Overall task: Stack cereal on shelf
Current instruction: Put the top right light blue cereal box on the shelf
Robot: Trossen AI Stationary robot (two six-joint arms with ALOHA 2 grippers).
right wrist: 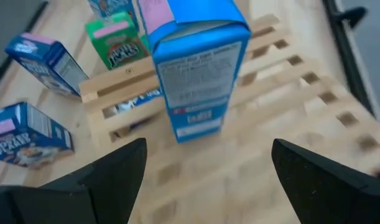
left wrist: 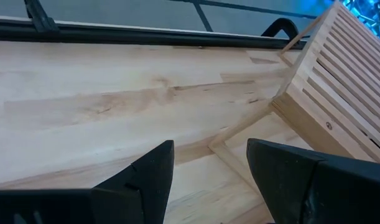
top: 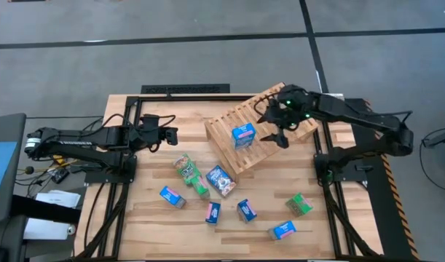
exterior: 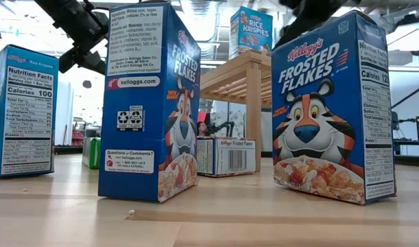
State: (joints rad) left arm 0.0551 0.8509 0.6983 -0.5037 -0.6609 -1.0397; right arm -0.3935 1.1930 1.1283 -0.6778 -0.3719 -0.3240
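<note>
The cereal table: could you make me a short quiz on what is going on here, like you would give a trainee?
1. True or false: a cereal box already stands on the slatted wooden rack.
2. Which gripper is over the rack? A) left gripper B) right gripper C) neither
3. Fill in: the right gripper's fingers are ____ and hold nothing.

Key
1. True: one blue Rice Krispies box stands on the rack; the other boxes are on the table.
2. B: the right gripper hangs beside that box, while the left gripper waits over bare table at the left.
3. Open.
</note>
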